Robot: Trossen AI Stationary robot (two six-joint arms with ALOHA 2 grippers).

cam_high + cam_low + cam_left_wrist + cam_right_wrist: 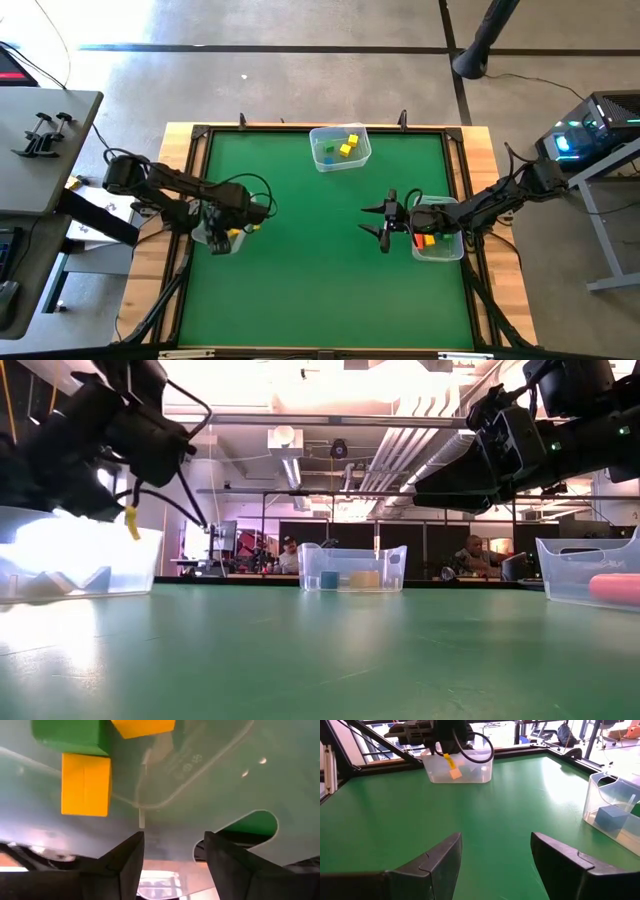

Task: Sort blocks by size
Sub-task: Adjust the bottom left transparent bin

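Note:
My left gripper (228, 232) hangs open over the clear bin (222, 240) at the table's left side. Its wrist view (174, 852) looks down into this bin at two yellow blocks (85, 784) and a green block (70, 736) lying on the bin's floor. My right gripper (378, 222) is open and empty (495, 855), just left of the right bin (440, 245) and pointing toward the table's left. The right bin holds red-orange (419, 238) and yellow pieces. The far bin (340, 147) holds yellow (347, 146), green (328, 152) and blue (610, 817) blocks.
The three clear bins stand on the green mat (320, 280), whose middle and near part are bare. A raised dark frame and wooden border (180, 140) run around the mat. People sit in the room far behind the table (288, 555).

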